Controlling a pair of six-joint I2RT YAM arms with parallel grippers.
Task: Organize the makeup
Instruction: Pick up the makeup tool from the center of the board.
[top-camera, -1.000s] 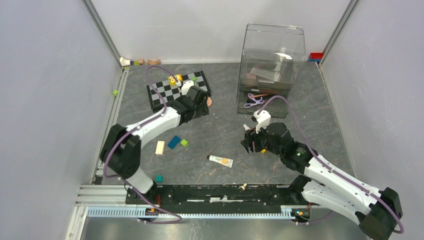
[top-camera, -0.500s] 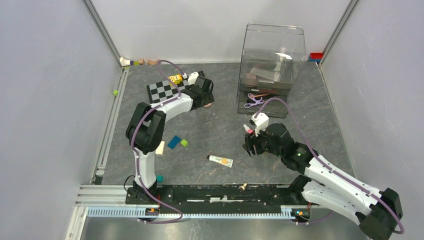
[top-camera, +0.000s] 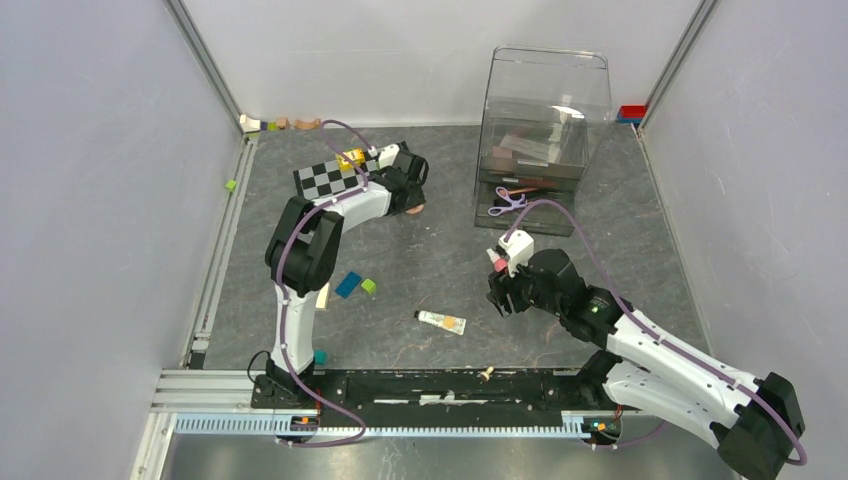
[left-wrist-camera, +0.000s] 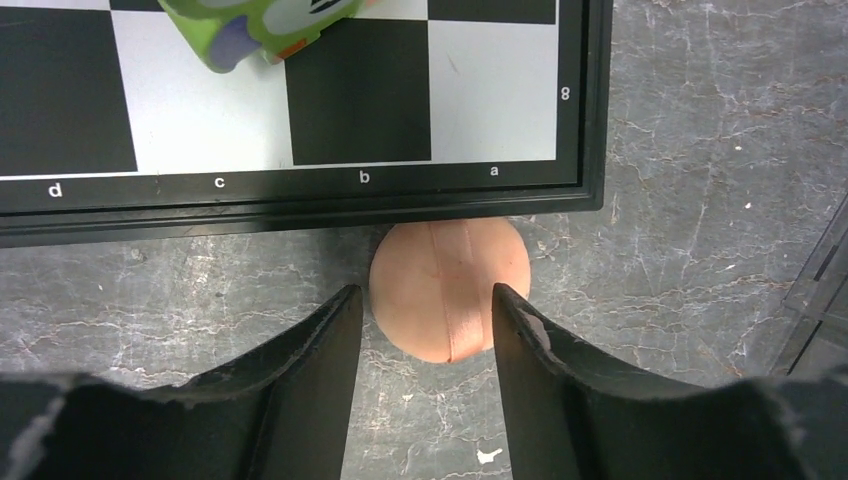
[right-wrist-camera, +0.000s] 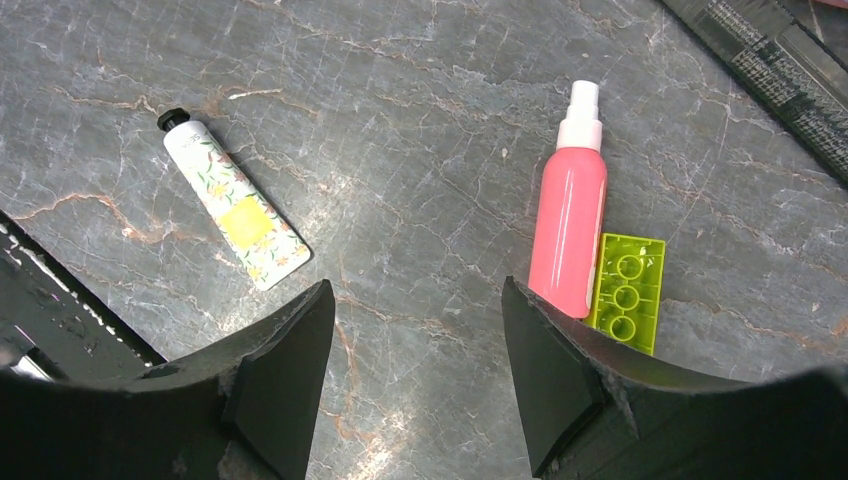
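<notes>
**Makeup sorting: state of both tools over the worktop**

1. Left tool. The left tool (left-wrist-camera: 420, 305) is lowered at the near right corner of the chessboard (left-wrist-camera: 300, 100). Its jaws are spread and straddle a round peach sponge (left-wrist-camera: 448, 290). The sponge lies on the worktop (left-wrist-camera: 680, 200) and touches the black frame of the chessboard. A narrow gap shows between one finger and the sponge. The other finger overlaps the edge of the sponge in the wrist view, so contact on that side cannot be confirmed. A green toy block (left-wrist-camera: 260, 25) rests on the chessboard squares.

2. Right tool. The right tool (right-wrist-camera: 415, 300) hangs above the middle of the worktop. Its jaws are spread wide with only bare stone surface between them.
   - A cream tube (right-wrist-camera: 235, 215) with a floral print and a black cap lies flat to one side of the tool.
   - A pink spray bottle (right-wrist-camera: 570, 235) lies flat on the other side, partly behind one finger.
   - A lime-green brick (right-wrist-camera: 625, 290) lies just beside the bottle.

3. Storage. A clear drawer organiser (top-camera: 545, 140) stands at the far right of the worktop. It holds makeup items, with a pair of purple scissors (top-camera: 510, 200) at its lower front.
</notes>
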